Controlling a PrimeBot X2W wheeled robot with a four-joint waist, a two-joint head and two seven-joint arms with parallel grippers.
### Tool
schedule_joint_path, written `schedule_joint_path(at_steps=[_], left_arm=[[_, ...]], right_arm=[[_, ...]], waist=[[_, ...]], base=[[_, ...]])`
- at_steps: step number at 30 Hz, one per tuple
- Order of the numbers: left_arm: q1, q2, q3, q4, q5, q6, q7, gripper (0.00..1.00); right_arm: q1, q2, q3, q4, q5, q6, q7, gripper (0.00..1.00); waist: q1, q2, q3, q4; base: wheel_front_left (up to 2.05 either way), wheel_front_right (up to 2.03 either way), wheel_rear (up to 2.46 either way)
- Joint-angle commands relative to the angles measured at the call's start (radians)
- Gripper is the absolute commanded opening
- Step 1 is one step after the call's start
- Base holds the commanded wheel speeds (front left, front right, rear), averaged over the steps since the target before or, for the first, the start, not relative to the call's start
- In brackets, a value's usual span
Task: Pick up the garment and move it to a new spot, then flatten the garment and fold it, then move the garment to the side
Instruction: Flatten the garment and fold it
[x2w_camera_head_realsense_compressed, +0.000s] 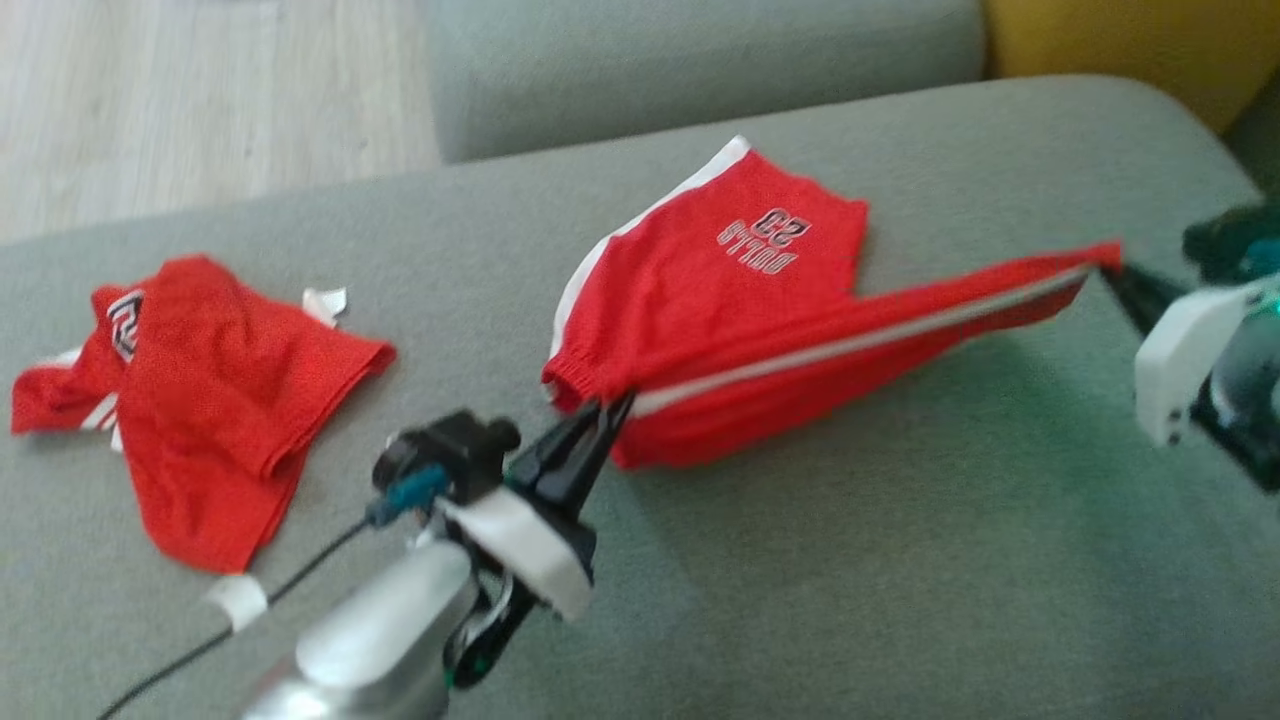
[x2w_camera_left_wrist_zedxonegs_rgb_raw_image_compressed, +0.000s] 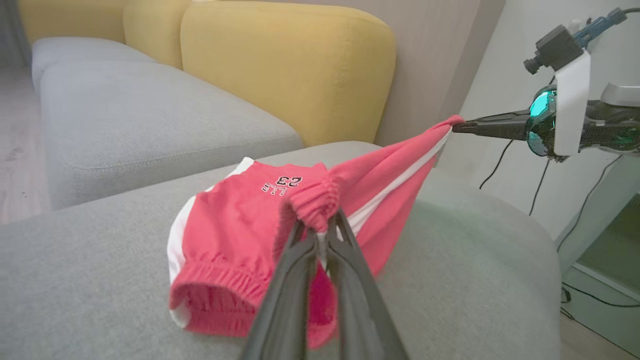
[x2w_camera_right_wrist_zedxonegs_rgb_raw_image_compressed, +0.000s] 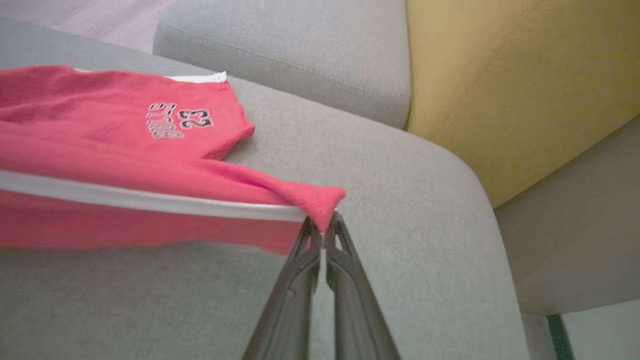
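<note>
The garment (x2w_camera_head_realsense_compressed: 720, 300) is a pair of red shorts with white side stripes and a "23" print, lying on the grey sofa cushion (x2w_camera_head_realsense_compressed: 850, 560). One leg is stretched taut and lifted between my two grippers. My left gripper (x2w_camera_head_realsense_compressed: 615, 408) is shut on the elastic waistband (x2w_camera_left_wrist_zedxonegs_rgb_raw_image_compressed: 315, 202) at the garment's near left corner. My right gripper (x2w_camera_head_realsense_compressed: 1115, 268) is shut on the hem corner (x2w_camera_right_wrist_zedxonegs_rgb_raw_image_compressed: 322, 200) at the far right. The other leg (x2w_camera_right_wrist_zedxonegs_rgb_raw_image_compressed: 165, 107) rests flat on the cushion behind the raised one.
A second red garment (x2w_camera_head_realsense_compressed: 210, 400) lies crumpled at the cushion's left. Yellow back cushions (x2w_camera_left_wrist_zedxonegs_rgb_raw_image_compressed: 285, 65) and another grey seat (x2w_camera_head_realsense_compressed: 700, 70) stand behind. The cushion's rounded edge drops off at the right (x2w_camera_right_wrist_zedxonegs_rgb_raw_image_compressed: 490, 215). A black cable (x2w_camera_head_realsense_compressed: 250, 610) trails from my left arm.
</note>
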Motion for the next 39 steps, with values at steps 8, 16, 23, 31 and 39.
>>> schedule_joint_path(at_steps=[8,16,23,31,39], left_arm=[[-0.164,-0.026,0.065,0.065,-0.003,-0.009,0.001,0.00],[-0.246,-0.096,0.065,0.163,-0.006,-0.022,-0.007,0.00],[-0.308,-0.150,0.049,0.240,-0.003,-0.034,-0.010,0.00],[-0.370,-0.194,0.031,0.302,-0.001,-0.044,-0.024,0.00],[-0.412,-0.216,0.003,0.349,-0.015,-0.050,-0.032,0.86]], right_arm=[[-0.161,0.030,-0.062,0.046,-0.125,-0.001,-0.016,0.00],[-0.287,0.075,-0.030,0.147,-0.202,-0.001,-0.037,0.00],[-0.388,0.100,0.009,0.252,-0.235,-0.001,-0.083,0.00],[-0.489,0.109,0.028,0.370,-0.247,-0.001,-0.139,0.00],[-0.560,0.112,0.049,0.469,-0.262,-0.001,-0.186,1.00]], waist=[[-0.0001,0.0000,0.114,0.105],[-0.0001,0.0000,0.194,0.178],[-0.0001,0.0000,0.265,0.231],[-0.0001,0.0000,0.339,0.298],[-0.0001,0.0000,0.386,0.336]], base=[[0.00,0.00,0.00],[0.00,0.00,0.00],[0.00,0.00,0.00],[0.00,0.00,0.00],[0.00,0.00,0.00]])
